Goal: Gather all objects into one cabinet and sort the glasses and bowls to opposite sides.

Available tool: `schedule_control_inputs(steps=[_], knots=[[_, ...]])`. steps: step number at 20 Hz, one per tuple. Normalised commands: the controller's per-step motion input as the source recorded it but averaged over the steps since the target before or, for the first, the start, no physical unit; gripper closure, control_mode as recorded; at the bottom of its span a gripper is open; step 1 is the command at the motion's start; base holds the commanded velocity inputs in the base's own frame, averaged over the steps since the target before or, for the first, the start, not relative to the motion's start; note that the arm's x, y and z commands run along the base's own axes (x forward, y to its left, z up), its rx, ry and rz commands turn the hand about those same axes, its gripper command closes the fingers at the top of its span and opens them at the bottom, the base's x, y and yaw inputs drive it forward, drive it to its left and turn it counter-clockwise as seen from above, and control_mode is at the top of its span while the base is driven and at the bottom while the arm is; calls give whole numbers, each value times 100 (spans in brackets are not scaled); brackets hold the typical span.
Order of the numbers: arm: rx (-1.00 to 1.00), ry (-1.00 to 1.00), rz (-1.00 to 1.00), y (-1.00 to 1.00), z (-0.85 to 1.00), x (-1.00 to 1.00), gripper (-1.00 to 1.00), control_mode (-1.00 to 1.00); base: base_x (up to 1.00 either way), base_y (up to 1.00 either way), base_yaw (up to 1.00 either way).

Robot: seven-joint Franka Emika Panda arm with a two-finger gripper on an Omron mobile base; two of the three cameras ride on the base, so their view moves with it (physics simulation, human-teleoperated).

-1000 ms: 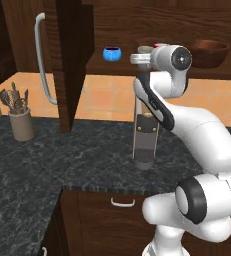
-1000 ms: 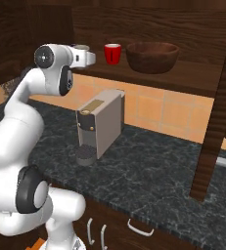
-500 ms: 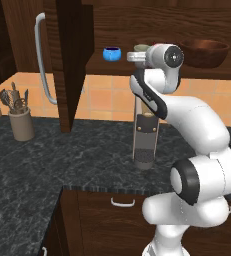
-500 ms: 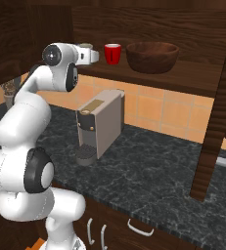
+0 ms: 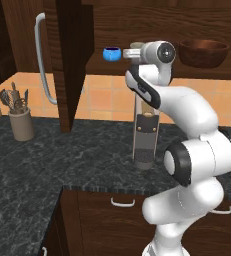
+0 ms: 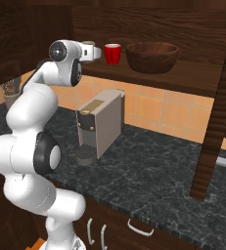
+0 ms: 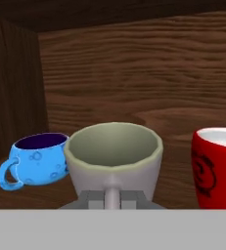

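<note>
My gripper [image 7: 112,198] is shut on the handle of the grey-beige cup [image 7: 113,157], held upright at the shelf of the dark brown cabinet [image 5: 137,71]. The small blue cup [image 7: 37,160], which has a loop handle, stands just left of the grey-beige cup, and the red cup [image 7: 215,168] stands to its right. Whether the grey-beige cup rests on the shelf is hidden. In the left base view the gripper [image 5: 131,52] is beside the blue cup [image 5: 111,53]. The big wooden bowl [image 6: 151,56] sits right of the red cup [image 6: 112,53] and the gripper [image 6: 95,51].
The cabinet's open door [image 5: 72,65] with its curved grey handle [image 5: 42,60] hangs left of the shelf; another door [image 6: 222,97] hangs at the right. On the dark stone counter [image 5: 77,160] stand a coffee machine [image 6: 101,122] under the shelf and a utensil crock [image 5: 22,124].
The hand has carried the grey-beige cup a little further in over the shelf, toward the blue cup. The other tableware has stayed put.
</note>
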Motion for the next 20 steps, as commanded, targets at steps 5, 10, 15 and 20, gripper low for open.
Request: schedule_control_inputs(steps=[5,10,15,20], knots=[[0,0,0,8,-27,35,100,-100,0,0,0],[0,-4,0,0,-41,52,100,-100,0,0,0],[0,-5,0,0,-46,45,-100,-100,0,0,0],[2,-2,0,-2,-13,14,-100,-100,0,0,0]])
